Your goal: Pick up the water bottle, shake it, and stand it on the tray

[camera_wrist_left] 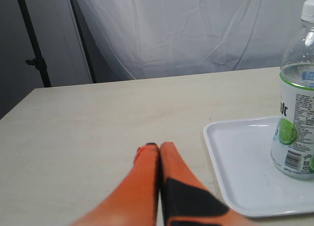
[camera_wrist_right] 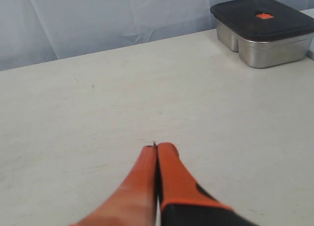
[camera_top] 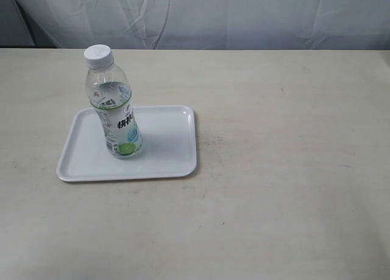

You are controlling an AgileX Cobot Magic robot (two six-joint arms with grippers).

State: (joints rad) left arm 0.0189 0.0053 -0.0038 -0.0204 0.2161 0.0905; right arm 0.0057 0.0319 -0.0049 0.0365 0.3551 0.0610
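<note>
- Over the near table (camera_top: pixel 280 225), neither arm reaches into the exterior view. Each shows only to its own wrist camera.
- At one arm's end the left hand (camera_wrist_left: pixel 158 146) has its orange fingers pressed together with nothing between them, well above the bare table top.
- Likewise the right hand (camera_wrist_right: pixel 157 146) is pressed together and holds nothing. Its camera takes in no bottle, only a lidded steel container (camera_wrist_right: pixel 262 32) farther off.
- On the left half of the table lies the tray (camera_top: pixel 167 161), flat, its long side running left to right.
- On the tray's left part stands the water bottle (camera_top: pixel 116 119), base inside the rim, white cap up, long axis vertical. Neither hand touches it.
- Beyond the left fingertips and off that hand's line, well apart, its wrist camera shows tray and bottle. So I judge the left arm the nearer one. It would need to spread, swing toward the bottle and close across its body from the side.
- With the bottle standing on the tray, I cannot tell whether the shaking is done.
- Farthest back, a creased white cloth (camera_top: pixel 231 15) hangs behind the table.
</note>
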